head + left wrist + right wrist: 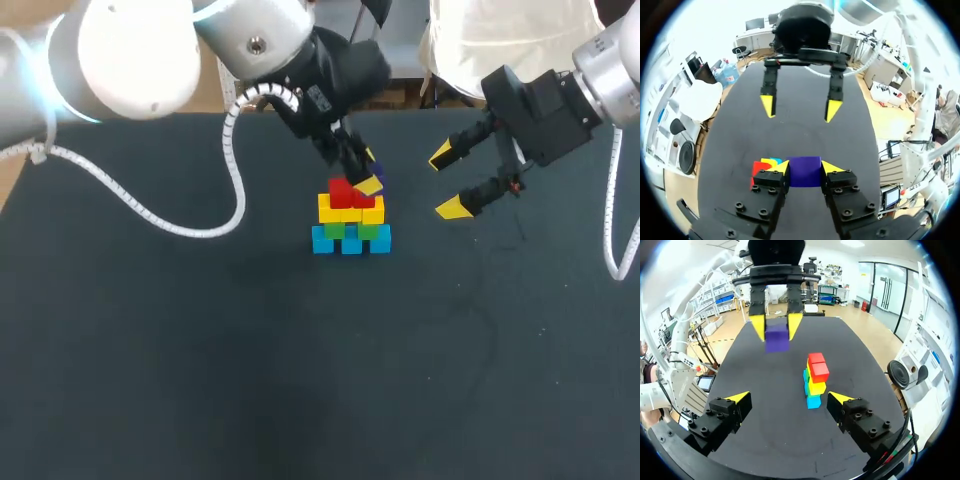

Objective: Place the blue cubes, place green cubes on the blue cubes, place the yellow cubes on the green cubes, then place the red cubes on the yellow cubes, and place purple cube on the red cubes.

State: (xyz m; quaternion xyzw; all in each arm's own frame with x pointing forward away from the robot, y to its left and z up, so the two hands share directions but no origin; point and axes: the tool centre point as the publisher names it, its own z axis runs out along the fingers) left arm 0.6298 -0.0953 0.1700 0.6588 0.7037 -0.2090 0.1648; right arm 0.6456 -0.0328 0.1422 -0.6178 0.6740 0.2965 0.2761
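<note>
A pyramid of cubes stands mid-table: blue cubes point(350, 242) at the base, green cubes point(373, 231) on them, then yellow cubes point(342, 210), with red cubes point(345, 191) on top. My left gripper point(365, 176) is shut on the purple cube point(805, 171), which hangs close above the red cubes point(759, 169), a little to one side. The right wrist view shows the purple cube point(777, 338) in the air beyond the stack point(815, 382). My right gripper point(447, 182) stands open and empty to the stack's right, facing it.
The dark table point(200, 360) spreads wide around the stack. My left arm's white cable point(180, 225) loops down over the table to the stack's left.
</note>
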